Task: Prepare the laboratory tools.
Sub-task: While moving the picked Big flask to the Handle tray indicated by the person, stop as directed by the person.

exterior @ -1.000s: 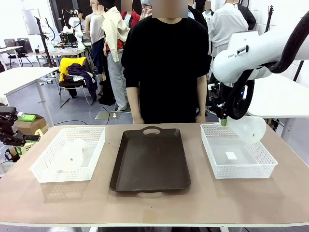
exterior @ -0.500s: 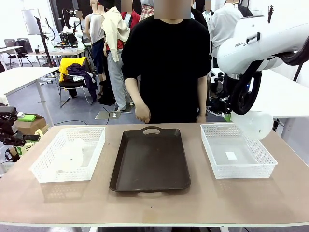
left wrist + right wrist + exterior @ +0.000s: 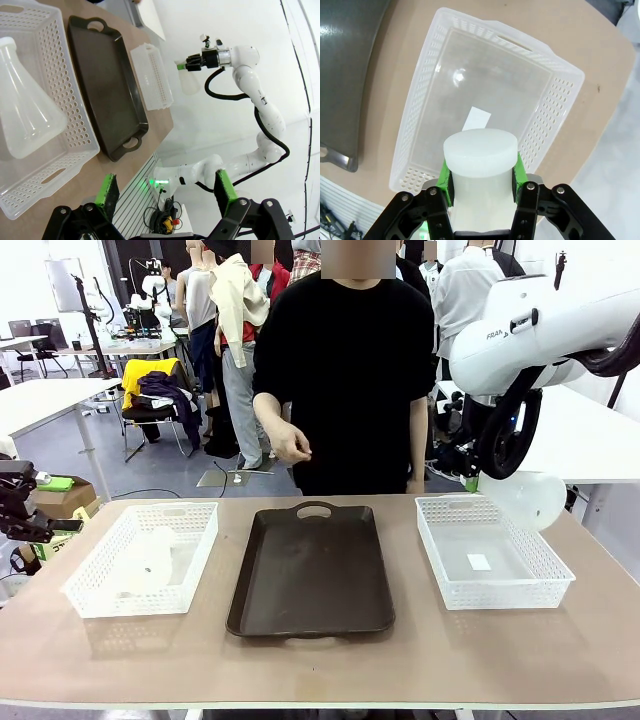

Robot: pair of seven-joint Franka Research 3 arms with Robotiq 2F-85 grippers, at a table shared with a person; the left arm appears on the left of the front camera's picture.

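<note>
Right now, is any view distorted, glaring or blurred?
Front view: sharp and evenly lit. Left wrist view: rolled, with wide-angle bending, and the background is washed out white. Right wrist view: a bright glare spot on the floor of the right basket; the flask, close to the lens, looks oversized.

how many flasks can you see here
2. One flask lies on its side in the left basket; the other flask is held by its neck in the right gripper, in the air above the right basket. None seems hidden.

Dark tray (image 3: 310, 570) between baskets (image 3: 125, 602); paper slip (image 3: 479, 562), perhaps.
</note>
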